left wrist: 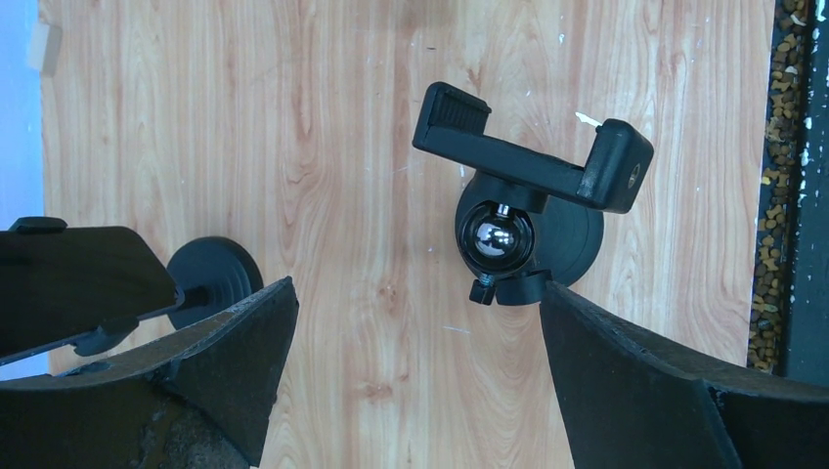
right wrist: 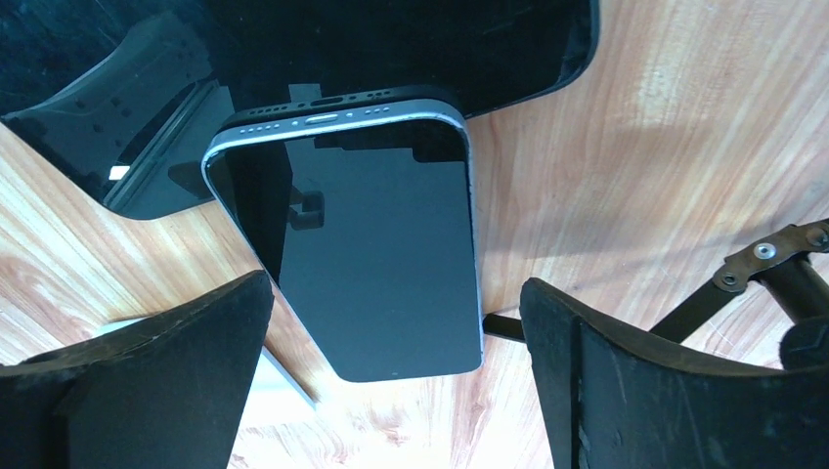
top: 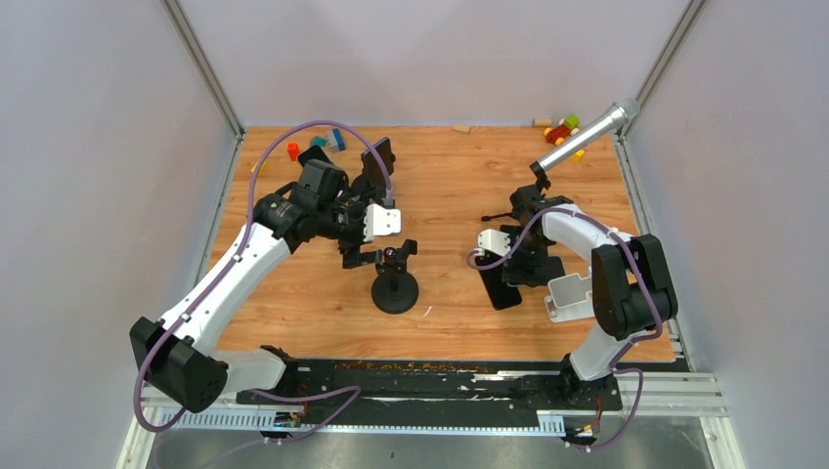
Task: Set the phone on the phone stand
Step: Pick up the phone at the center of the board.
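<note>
The black phone stand (top: 395,288) stands mid-table on a round base, with its clamp arm (left wrist: 533,161) empty above a shiny ball joint (left wrist: 497,237). My left gripper (top: 376,249) hovers just behind the stand, open and empty, and bare wood shows between its fingers (left wrist: 418,322). The phone (right wrist: 381,254) is a dark-screened slab with a silver edge. It lies on the table at the right (top: 503,291), its far end against a glossy black surface. My right gripper (top: 508,259) is open directly over it, with the fingers (right wrist: 396,313) standing either side of the phone's near end, not touching.
A second black stand (top: 378,164) holding a dark slab stands behind the left gripper, and its base shows in the left wrist view (left wrist: 210,274). A white holder (top: 569,296) sits right of the phone. Toy blocks (top: 562,129) and a silver cylinder (top: 587,137) lie at the back right.
</note>
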Controlling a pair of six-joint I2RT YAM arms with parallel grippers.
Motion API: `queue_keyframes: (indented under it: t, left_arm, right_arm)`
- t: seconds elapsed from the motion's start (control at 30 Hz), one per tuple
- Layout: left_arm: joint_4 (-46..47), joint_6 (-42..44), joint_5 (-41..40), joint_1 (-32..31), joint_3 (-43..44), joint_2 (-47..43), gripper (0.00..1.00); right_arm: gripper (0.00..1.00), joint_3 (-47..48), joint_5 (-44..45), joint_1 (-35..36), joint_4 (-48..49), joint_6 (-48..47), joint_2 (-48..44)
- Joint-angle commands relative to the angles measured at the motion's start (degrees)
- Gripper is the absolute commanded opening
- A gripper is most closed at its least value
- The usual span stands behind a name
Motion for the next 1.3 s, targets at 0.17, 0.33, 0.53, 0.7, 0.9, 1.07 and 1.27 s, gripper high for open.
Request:
queue_keyframes:
  t: [0.17, 0.33, 0.53, 0.7, 0.9, 1.07, 1.27]
  left_arm:
    - [1.6, -2.1, -0.7, 0.3, 1.0, -3.2, 1.00]
    - [2.7, -2.9, -1.2, 0.3, 0.1, -4.2, 1.00]
    - [2.9, -3.1, -1.6, 0.3, -0.2, -4.8, 1.00]
    - [3.0, -3.0, -1.7, 0.3, -0.6, -4.9, 1.00]
    - [3.1, -3.3, -1.8, 0.3, -0.9, -5.1, 1.00]
    - [4.4, -5.2, -1.5, 0.3, -1.4, -5.6, 1.00]
    - [7.6, -8.6, -1.5, 0.3, -3.3, -6.9, 1.00]
  right_arm:
    - [1.00, -1.5, 1.2, -0.9, 2.9, -3.4, 1.4]
    - [1.00, -1.3, 1.1, -1.0, 3.0, -4.2, 2.7]
    - [0.94, -1.3, -0.8, -1.2, 3.2, -4.5, 3.7]
    - [0.87, -1.2, -2.0, -1.2, 3.3, -3.9, 4.5]
    - [0.70, -1.1, -3.1, -1.3, 3.4, -3.2, 4.4]
    - [0.55, -0.3, -5.0, -1.3, 3.3, -2.1, 2.8]
    - [0.40, 0.2, -7.4, -1.3, 3.3, -0.3, 1.0]
